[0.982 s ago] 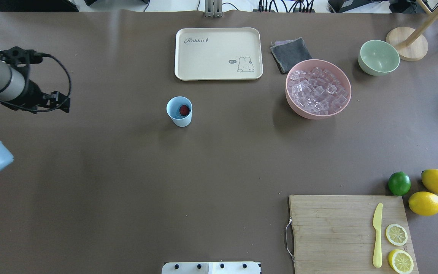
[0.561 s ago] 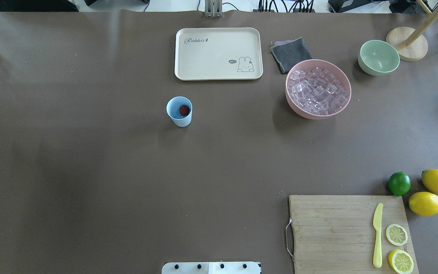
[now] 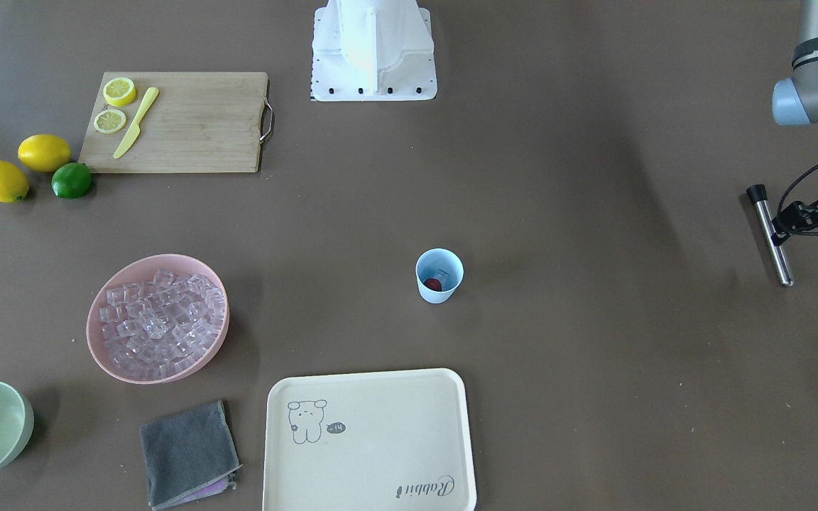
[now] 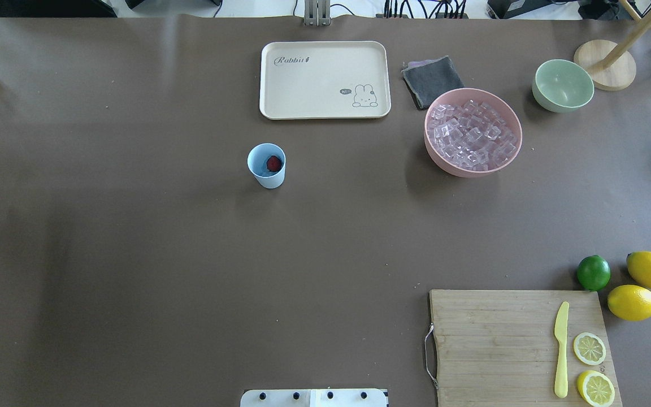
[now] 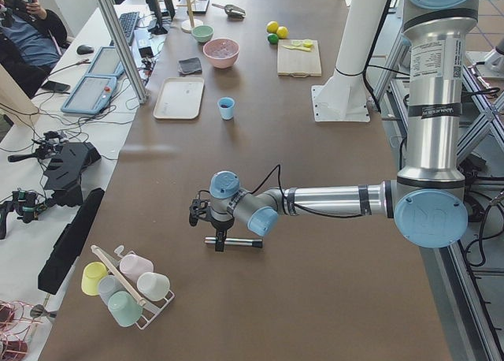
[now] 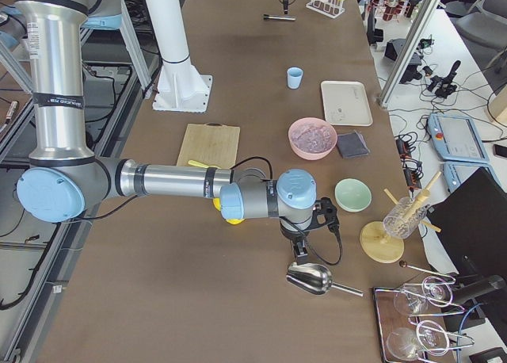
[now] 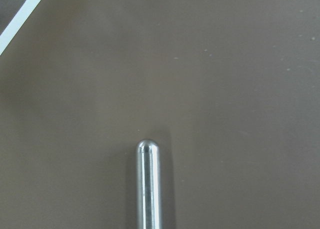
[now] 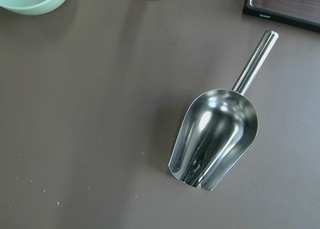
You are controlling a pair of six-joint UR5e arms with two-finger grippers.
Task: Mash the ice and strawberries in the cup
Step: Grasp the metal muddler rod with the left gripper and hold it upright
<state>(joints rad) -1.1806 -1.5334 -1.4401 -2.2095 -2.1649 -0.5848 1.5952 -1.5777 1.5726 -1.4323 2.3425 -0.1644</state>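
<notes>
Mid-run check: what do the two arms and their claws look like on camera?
The left arm and the right arm are both silver metal tubes with rounded pale blue joint caps and dark bands at the joints. The upright tubes carry printed lettering. The left claw and the right claw are black and compact, and each has a black cable looping out from its wrist.

You have the light-blue cup [image 4: 269, 181] standing upright, alone, near the middle of the surface [image 4: 190, 254]. One small red strawberry [image 4: 273, 163] lies inside it. Ice [image 4: 472, 135]: clear cubes heaped in the pink bowl [image 4: 469, 172], well apart from the cup.
</notes>
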